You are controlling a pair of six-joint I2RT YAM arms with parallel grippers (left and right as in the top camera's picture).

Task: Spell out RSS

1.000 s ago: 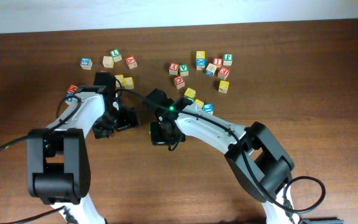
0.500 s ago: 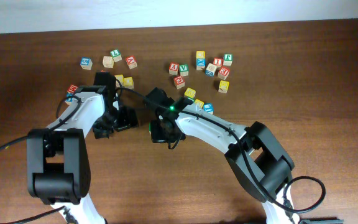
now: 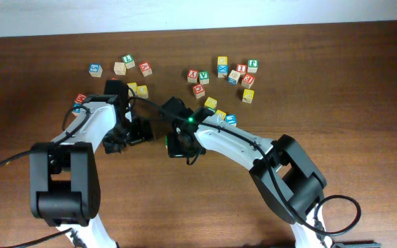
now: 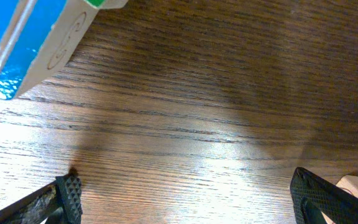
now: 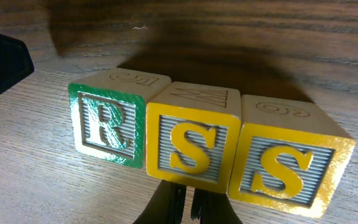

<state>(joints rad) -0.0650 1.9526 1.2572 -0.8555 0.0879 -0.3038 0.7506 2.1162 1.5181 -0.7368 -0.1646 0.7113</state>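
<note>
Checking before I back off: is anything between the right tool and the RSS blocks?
Nothing visible. The shut right tool points straight at the middle S block, with the R block and the other S block on either side.

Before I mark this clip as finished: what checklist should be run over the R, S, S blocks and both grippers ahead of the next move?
1. Order reads green R block, first S block, second S block: ok.
2. The three blocks sit side by side, touching, in one row: ok.
3. Letters upright, facing the right wrist camera: ok.
4. Left gripper open and empty: ok.
5. Right gripper shut, holding no block: ok.
6. Right gripper clear of first S block: cannot tell.
</note>
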